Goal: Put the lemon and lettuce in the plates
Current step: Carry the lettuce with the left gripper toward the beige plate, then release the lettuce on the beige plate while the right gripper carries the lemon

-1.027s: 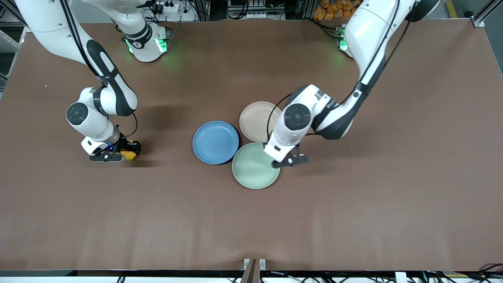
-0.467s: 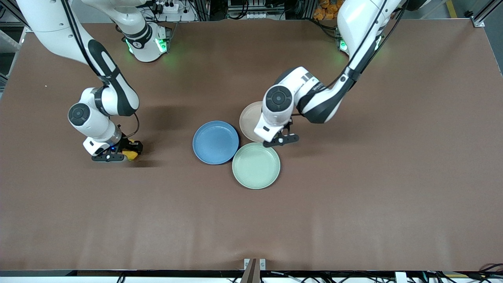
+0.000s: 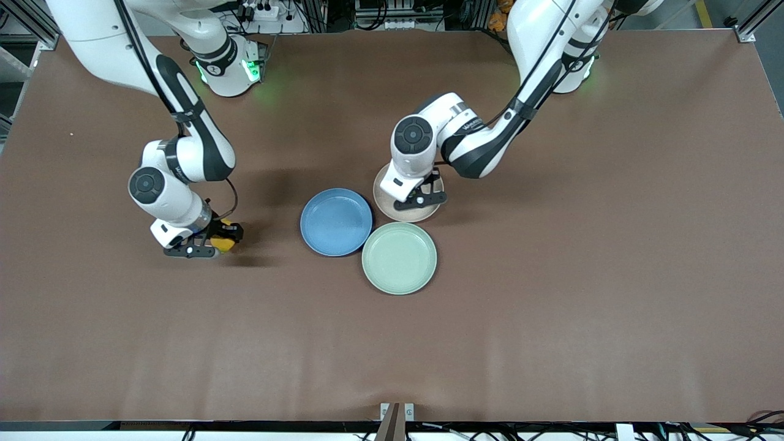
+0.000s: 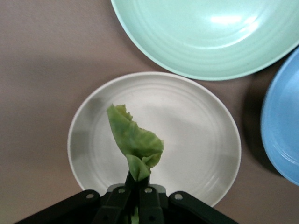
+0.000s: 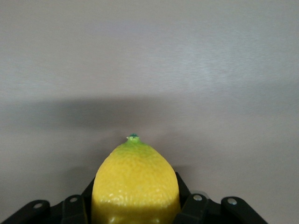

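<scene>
Matt surface, glossy plates

We saw a matt brown surface [image 3: 551,306], cloth-like; smooth ridged plates with a soft sheen, mint [image 4: 210,42], beige [image 4: 196,140], blue [image 4: 282,135]; a pebbled, slightly shiny lemon [image 5: 135,186]; a crinkled, waxy lettuce [image 4: 133,140].

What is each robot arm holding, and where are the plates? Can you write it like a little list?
left end effector: shut on lettuce, over the beige plate
right end effector: shut on lemon, over bare table toward the right arm's end
blue plate: empty, beside the beige plate
green plate: empty, nearest the front camera
lemon in a plate: not yet
lettuce in a plate: not yet, hanging above it
</scene>
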`<state>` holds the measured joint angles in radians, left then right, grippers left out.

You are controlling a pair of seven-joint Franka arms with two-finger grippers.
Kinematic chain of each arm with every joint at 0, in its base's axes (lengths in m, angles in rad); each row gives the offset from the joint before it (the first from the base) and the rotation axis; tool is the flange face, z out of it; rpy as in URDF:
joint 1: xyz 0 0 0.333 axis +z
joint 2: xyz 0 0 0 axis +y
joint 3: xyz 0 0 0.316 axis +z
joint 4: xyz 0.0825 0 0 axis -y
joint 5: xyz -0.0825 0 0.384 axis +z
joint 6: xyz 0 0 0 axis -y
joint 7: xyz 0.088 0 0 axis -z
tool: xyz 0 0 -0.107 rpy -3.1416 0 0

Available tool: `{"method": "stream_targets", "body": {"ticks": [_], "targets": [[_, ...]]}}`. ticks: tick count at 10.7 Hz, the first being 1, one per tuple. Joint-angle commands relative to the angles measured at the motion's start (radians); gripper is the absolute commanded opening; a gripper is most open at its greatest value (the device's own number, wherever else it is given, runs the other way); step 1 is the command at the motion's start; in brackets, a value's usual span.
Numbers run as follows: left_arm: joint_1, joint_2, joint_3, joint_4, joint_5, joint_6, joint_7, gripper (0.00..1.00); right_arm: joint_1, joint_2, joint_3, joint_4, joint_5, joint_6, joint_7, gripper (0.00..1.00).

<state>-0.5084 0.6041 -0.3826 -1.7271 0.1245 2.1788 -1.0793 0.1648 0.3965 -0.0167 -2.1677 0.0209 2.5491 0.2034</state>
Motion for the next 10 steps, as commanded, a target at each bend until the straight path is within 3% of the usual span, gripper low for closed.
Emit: {"method": "stream_targets", "body": {"ticks": [1, 2, 3, 4, 10], "targets": [[-0.01, -0.02, 0.002, -0.054, 0.026, 0.044, -0.037, 0.0, 0.085, -0.025, 0.0, 0.08, 0.014, -0.131, 0.135, 0.35], [-0.012, -0.012, 0.002, -0.057, 0.027, 0.044, -0.036, 0.12, 0.122, -0.021, -0.002, 0.104, 0.014, -0.156, 0.175, 0.35], [-0.024, -0.009, 0.002, -0.069, 0.033, 0.044, -0.034, 0.9, 0.151, -0.022, 0.0, 0.115, 0.014, -0.159, 0.201, 0.35], [-0.035, -0.004, 0.002, -0.075, 0.05, 0.044, -0.036, 1.0, 0.182, -0.022, 0.0, 0.126, 0.014, -0.159, 0.226, 0.35], [0.013, -0.044, 0.016, -0.06, 0.088, 0.041, -0.021, 1.0, 0.352, -0.007, -0.002, 0.17, 0.016, -0.156, 0.329, 0.41]]}}
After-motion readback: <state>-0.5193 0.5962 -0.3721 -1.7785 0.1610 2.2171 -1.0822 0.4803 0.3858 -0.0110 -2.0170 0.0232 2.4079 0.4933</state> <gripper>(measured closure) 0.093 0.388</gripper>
